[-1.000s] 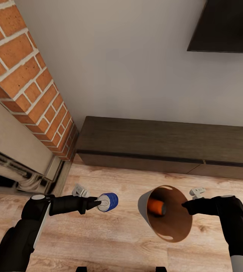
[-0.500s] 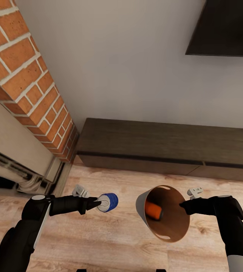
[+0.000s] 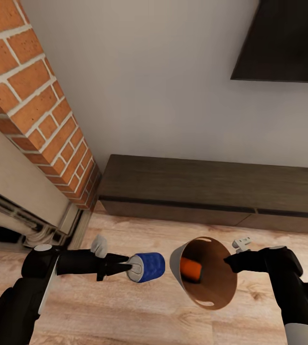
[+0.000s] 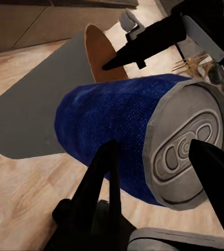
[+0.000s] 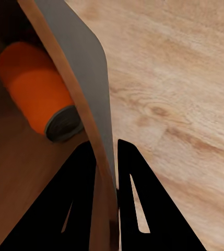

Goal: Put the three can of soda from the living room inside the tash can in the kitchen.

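**Blue can held level beside tilted bin**

Left gripper (image 3: 129, 266): closed on the blue soda can (image 3: 148, 267), fingers clamped at the silver-top end. Can held horizontal above the wood floor (image 3: 125, 316), blue body pointing toward the bin, just beside its grey outer wall and apart from it. In the left wrist view, same can (image 4: 122, 133) seen lengthwise with pull-tab top facing the camera, one dark finger (image 4: 98, 183) across the body and another at the rim of the top.

Right gripper (image 3: 228, 261): pinched on the rim of the trash can (image 3: 175, 256), one finger inside, one outside, as confirmed in the right wrist view where both fingers (image 5: 80, 198) straddle the thin wall (image 5: 88, 83). Bin lifted clear of the floor and tipped, mouth facing up and toward the camera.

Orange soda can (image 3: 190, 268): lying on its side inside the bin against the orange-brown inner wall; also visible in the right wrist view (image 5: 36, 86).

Surroundings: brick fireplace column (image 3: 34, 105), low dark cabinet (image 3: 211, 191) along the wall, black wall screen (image 3: 288, 43).
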Robot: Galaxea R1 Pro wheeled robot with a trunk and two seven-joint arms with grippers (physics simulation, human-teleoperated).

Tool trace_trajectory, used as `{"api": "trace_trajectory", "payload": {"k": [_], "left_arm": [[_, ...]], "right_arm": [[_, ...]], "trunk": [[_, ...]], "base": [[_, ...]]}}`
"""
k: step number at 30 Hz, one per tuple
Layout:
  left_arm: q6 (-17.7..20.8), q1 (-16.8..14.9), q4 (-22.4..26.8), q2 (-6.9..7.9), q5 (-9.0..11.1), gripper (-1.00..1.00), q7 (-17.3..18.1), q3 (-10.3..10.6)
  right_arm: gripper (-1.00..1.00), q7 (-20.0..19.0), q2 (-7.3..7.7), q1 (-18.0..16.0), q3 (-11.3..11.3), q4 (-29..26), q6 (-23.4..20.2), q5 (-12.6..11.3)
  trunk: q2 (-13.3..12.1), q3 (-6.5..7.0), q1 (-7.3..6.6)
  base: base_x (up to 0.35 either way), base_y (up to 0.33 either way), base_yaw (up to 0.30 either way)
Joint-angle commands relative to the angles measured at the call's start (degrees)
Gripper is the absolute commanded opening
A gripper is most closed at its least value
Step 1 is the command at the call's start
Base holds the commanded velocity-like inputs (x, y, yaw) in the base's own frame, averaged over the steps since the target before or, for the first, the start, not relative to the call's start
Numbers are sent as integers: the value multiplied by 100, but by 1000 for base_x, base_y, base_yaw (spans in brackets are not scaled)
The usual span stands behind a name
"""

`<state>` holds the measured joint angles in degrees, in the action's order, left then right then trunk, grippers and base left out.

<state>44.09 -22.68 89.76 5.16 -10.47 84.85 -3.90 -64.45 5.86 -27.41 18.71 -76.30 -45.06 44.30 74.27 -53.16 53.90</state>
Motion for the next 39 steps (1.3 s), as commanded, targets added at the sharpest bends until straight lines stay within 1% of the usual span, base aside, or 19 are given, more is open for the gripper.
{"api": "trace_trajectory", "payload": {"k": [1, 2, 3, 5, 11, 15, 16, 18, 19, 23, 25, 27, 31, 33, 34, 39], "left_arm": [[0, 0, 4, 1, -8, -100, 116, -1], [1, 0, 13, -1, -8, -100, 217, -4], [2, 0, 36, 0, -8, -100, 398, -9], [-4, 0, 69, 1, -8, -100, 515, -21], [-7, 0, 142, 14, 6, -100, 515, -74], [-7, 0, 158, 18, 24, -100, 515, -295], [-7, 0, 161, 19, 45, -100, 515, -346], [-3, 0, 165, 19, 93, -100, 515, -378], [3, 0, 165, 19, 201, -100, 515, -407], [141, 0, 165, -16, 313, -100, 515, -404], [189, -1, 165, -31, 327, -100, 515, -396], [248, -6, 164, -56, 342, -100, 515, -387], [332, -18, 164, -74, 349, -100, 515, -382], [356, -26, 164, -97, 351, -100, 515, -378], [365, -29, 164, -132, 349, -100, 515, -377], [383, -34, 164, -352, 345, -100, 515, -375]], "right_arm": [[-100, -29, -3, -1, -32, -1, -73, -75], [-100, -26, -2, -1, -64, 0, -73, -76], [-100, -9, 0, -1, -121, 0, -73, -77], [-100, 30, 0, -1, -173, 1, -100, -78], [-100, 132, -3, -1, -237, 1, -235, -84], [-100, 176, 1, -1, -324, 129, -265, -82], [-100, 213, 0, -1, -340, 185, -269, -81], [-100, 289, -2, -1, -350, 220, -271, -85], [-100, 399, -20, -1, -359, 254, -273, -95], [-100, 498, -93, -1, -365, 281, -275, -96], [-100, 511, -108, -1, -366, 285, -275, -96], [-100, 528, -160, -1, -392, 286, -275, -86], [-100, 538, -193, -1, -510, 288, -275, -75], [-100, 543, -203, -1, -552, 290, -275, -73], [-100, 545, -208, -1, -570, 289, -275, -72], [-100, 547, -220, -1, -605, 286, -287, -71]], "trunk": [[-42, 28, -23], [-82, 53, -45], [-82, 61, -45], [-82, 73, -45], [-82, 88, -45], [-82, 91, -45], [-82, 91, -45], [-82, 91, -45], [-82, 91, -45], [-82, 91, -45], [-82, 91, -45], [-82, 91, -45], [-82, 91, -45], [-82, 91, -45], [-82, 91, -45], [-82, 91, -45]], "base": [[0, 0, 0], [0, 0, 0], [0, 0, 0], [0, 0, 0], [0, 0, 0], [0, 0, 0], [0, 0, 0], [0, 0, 0], [0, 0, 0], [0, 0, 0], [0, 0, 0], [0, 0, 0], [0, 0, 0], [0, 0, 0], [0, 0, 0], [0, 0, 0]]}}
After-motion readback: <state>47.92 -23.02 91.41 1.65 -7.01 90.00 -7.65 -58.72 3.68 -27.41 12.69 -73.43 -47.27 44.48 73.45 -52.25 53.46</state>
